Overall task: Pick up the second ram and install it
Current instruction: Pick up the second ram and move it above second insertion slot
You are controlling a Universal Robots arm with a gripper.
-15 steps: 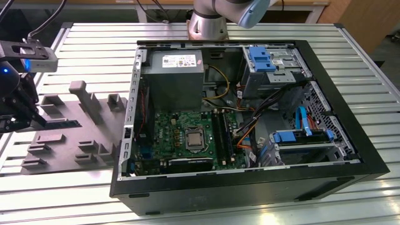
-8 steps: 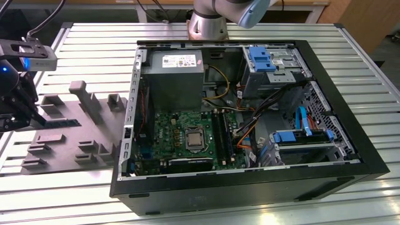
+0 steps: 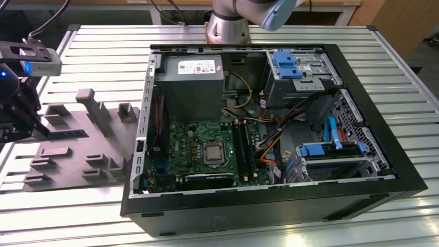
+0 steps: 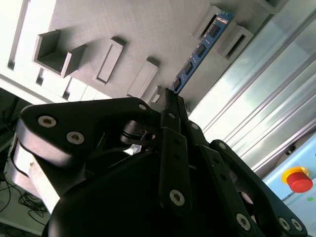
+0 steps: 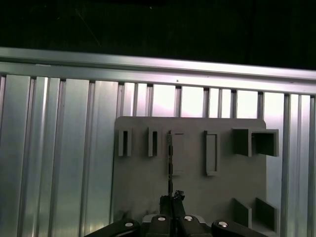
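The gripper (image 4: 172,98) is closest in both wrist views, its dark linked fingers (image 4: 174,148) drawn together to a narrow point that pinches the near end of the second ram (image 4: 200,49). In the first wrist view the stick (image 5: 170,158) appears edge-on as a thin dark line running straight out from the fingertips (image 5: 172,197). In the second wrist view its flat side shows, bluish with a row of small dark chips. The ram is held with its long edge down above the grey fixture block (image 5: 192,192), lifted clear of it. The exterior view places the gripper (image 3: 34,126) at the exterior view's left, low over the fixture block (image 3: 75,149), with the ram (image 3: 69,134) reaching from the fingertips toward the exterior view's right. The block rests on a slatted metal table (image 3: 103,41). Farther toward the exterior view's right, well apart from the gripper, an open computer case (image 3: 274,206) lies on its side on the same table. Inside it are a green motherboard (image 3: 199,139) and, beyond that, a grey power supply (image 3: 188,82). Behind the case rises the arm's base (image 3: 230,25).
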